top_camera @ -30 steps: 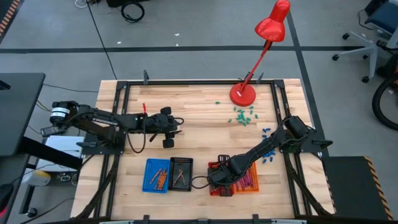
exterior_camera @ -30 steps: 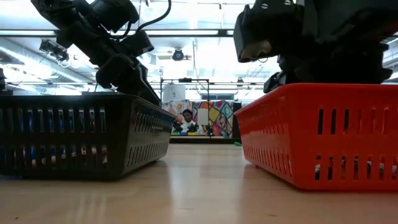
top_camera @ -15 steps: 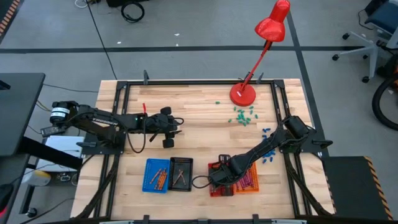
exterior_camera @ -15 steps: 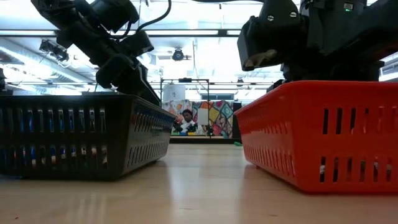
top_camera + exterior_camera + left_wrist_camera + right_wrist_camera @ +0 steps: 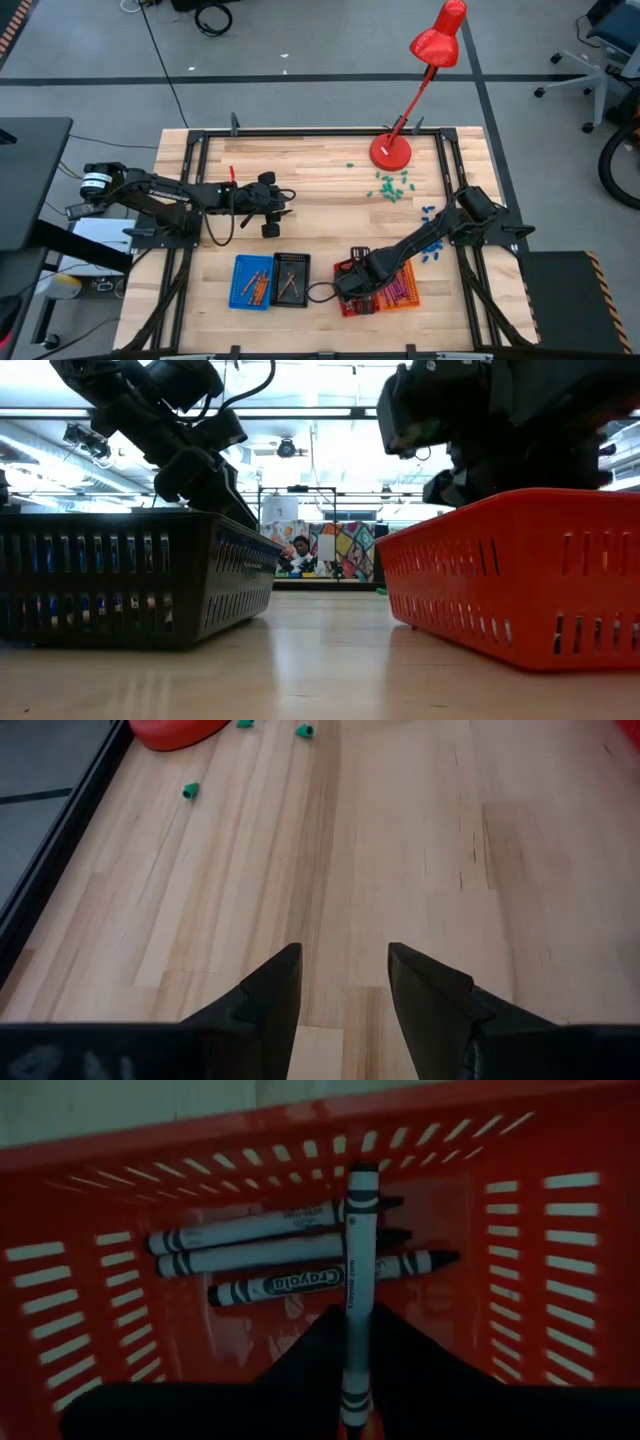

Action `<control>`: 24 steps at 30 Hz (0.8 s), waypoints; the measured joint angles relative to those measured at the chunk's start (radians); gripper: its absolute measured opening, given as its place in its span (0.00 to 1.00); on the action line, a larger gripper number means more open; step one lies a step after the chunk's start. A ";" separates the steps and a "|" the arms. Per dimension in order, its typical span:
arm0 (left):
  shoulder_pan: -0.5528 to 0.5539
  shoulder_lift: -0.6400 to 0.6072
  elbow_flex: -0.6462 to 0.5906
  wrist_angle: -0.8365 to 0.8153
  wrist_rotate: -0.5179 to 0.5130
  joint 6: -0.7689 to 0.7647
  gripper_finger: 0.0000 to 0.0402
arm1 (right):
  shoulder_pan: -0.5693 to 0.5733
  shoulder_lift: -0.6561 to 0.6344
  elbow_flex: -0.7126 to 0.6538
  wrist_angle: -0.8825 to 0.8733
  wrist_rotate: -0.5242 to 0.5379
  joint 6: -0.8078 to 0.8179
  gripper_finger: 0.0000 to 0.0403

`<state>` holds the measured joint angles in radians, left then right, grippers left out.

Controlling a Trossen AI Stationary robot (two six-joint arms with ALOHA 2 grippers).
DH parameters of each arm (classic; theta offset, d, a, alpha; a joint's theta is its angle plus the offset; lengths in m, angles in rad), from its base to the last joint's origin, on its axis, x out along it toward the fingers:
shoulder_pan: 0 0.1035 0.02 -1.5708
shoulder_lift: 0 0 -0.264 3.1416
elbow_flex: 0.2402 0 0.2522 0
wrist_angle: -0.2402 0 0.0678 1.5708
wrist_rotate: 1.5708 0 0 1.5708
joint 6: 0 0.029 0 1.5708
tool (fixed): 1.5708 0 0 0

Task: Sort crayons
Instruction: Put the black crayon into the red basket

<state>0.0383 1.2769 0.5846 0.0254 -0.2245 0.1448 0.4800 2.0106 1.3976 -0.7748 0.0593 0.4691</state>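
Since a second ago, the red basket [image 5: 520, 575] has been shifted a little in the low view — its near end still on the table [image 5: 320, 180] — while the left arm has stayed where it was. Going from left to right in the high view, the left gripper [image 5: 283, 205] is held above bare wood near the table's middle, its fingers [image 5: 268, 990] spread apart with nothing between them. Nearer the front edge, a blue basket [image 5: 252, 282] and a black basket [image 5: 291, 278] are set side by side, each with crayons lying inside. Just to their right, the right gripper [image 5: 350, 288] is lowered into the red basket, and its fingers are closed on one crayon [image 5: 356, 1295], which is held crosswise over three other crayons [image 5: 270, 1245] lying flat on the basket floor. Farther back on the right, a red lamp [image 5: 415, 80] stands beside scattered green bits [image 5: 390, 185] — blue chunks [image 5: 430, 245] lie by the right arm.
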 joint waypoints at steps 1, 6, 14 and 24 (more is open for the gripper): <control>0.000 0.000 0.000 0.000 0.000 0.000 0.40 | -0.002 0.000 0.008 -0.006 0.000 -0.002 0.12; 0.000 0.000 0.000 0.000 0.000 0.000 0.40 | -0.010 0.000 0.061 -0.098 0.000 -0.004 0.12; 0.000 0.000 0.000 0.000 0.000 0.000 0.40 | -0.011 -0.001 0.128 -0.197 0.001 -0.248 0.12; 0.000 0.000 0.000 0.000 0.000 0.020 0.40 | 0.041 -0.002 0.138 -0.199 0.120 -1.057 0.12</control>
<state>0.0380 1.2767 0.5846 0.0257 -0.2248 0.1648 0.5213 2.0090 1.5356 -0.9741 0.1789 -0.5879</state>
